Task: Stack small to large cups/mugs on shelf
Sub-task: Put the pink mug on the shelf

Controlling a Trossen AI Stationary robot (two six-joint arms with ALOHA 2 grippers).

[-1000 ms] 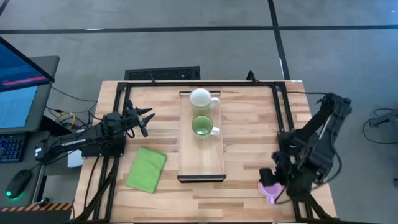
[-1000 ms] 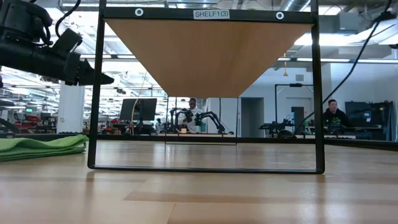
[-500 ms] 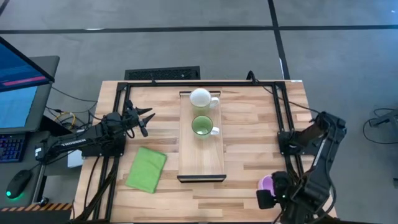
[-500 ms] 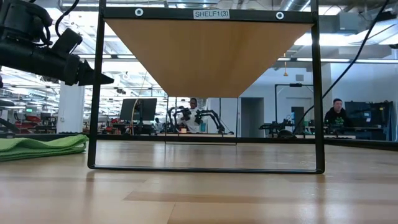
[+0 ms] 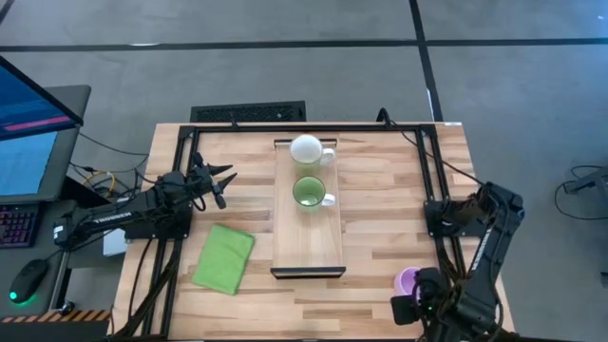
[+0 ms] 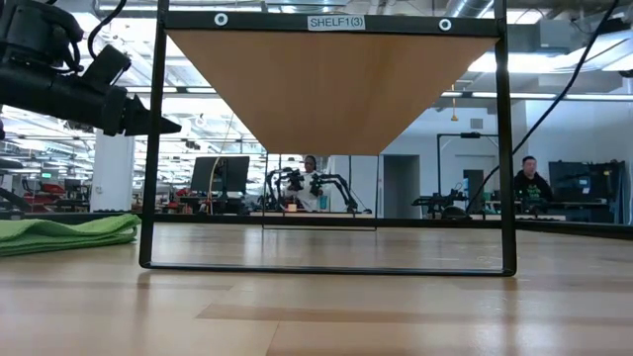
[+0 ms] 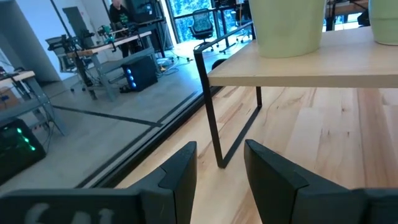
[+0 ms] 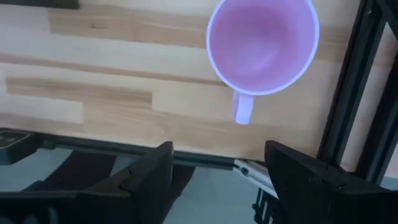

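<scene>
Slatted table (image 5: 380, 209) bears shelf (image 5: 308, 237); purple mug (image 8: 262, 43) under released right claw (image 8: 214, 174)

Robotics lab, open-plan, as we read it. Grey floor (image 5: 285, 57) around slatted wooden table (image 5: 380, 218) with dark frame. Monitor (image 5: 33, 123), keyboard (image 5: 17, 226) and mouse (image 5: 31, 278) on desk beside table. Shelf frame carries printed label (image 6: 335, 22) "SHELF1(3)". Low view: we see another pair of robot arms (image 6: 316, 185) on far bench, seated person (image 6: 526, 181) at workstation, screens, ceiling strip lights. Left wrist view: office chair (image 7: 200, 23), benches.
</scene>
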